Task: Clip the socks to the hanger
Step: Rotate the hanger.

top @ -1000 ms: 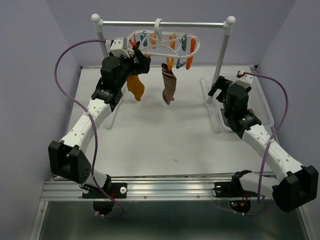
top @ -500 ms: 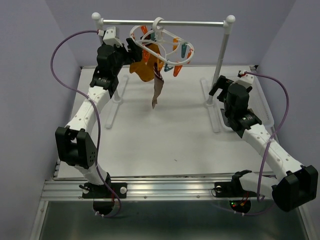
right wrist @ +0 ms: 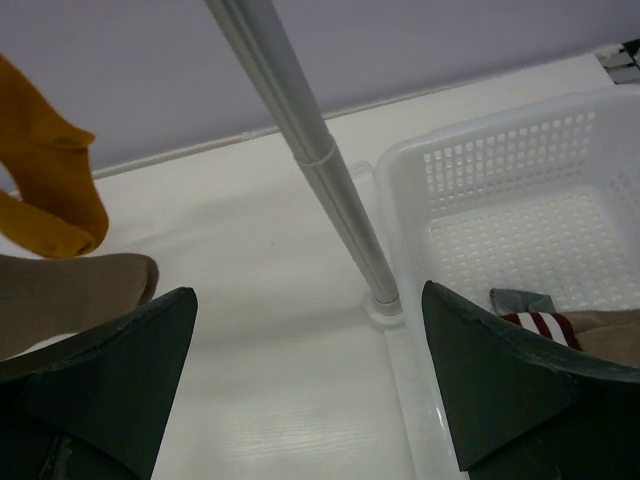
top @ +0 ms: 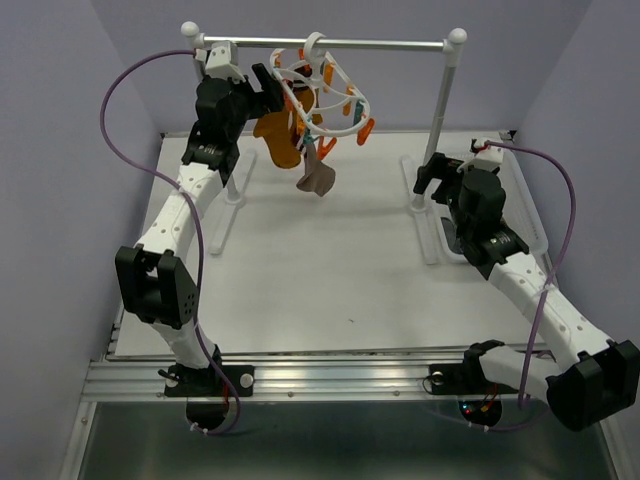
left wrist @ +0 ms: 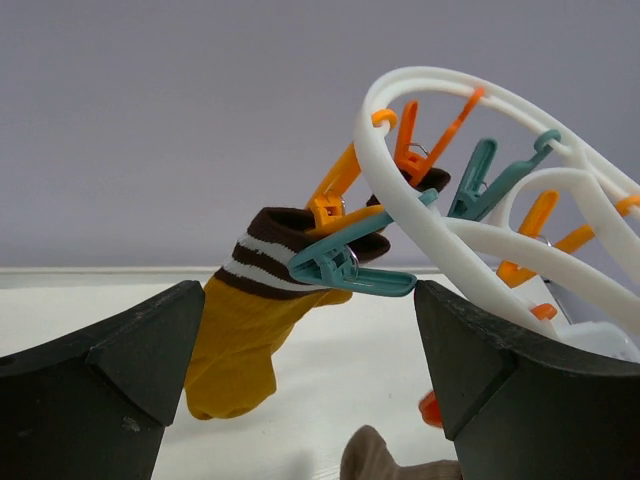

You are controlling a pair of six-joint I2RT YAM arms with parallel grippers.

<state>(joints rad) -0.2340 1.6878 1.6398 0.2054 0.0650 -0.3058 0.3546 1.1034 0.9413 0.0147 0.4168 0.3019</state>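
Hanger has tilted up, beyond the parted left jaws.

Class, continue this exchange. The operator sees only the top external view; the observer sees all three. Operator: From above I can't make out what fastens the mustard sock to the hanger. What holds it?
Observer: In the left wrist view, a teal clip on the white hanger ring bites the striped cuff of the mustard sock.
Operator: Is the left end effector gripping anything?
Observer: No. The left end effector is open; the clip and cuff show in the gap between its spread fingers.
Operator: Any socks in the basket?
Observer: Yes. The right wrist view shows the white basket beside the rail post, with more socks in its near corner, one red-and-white striped.
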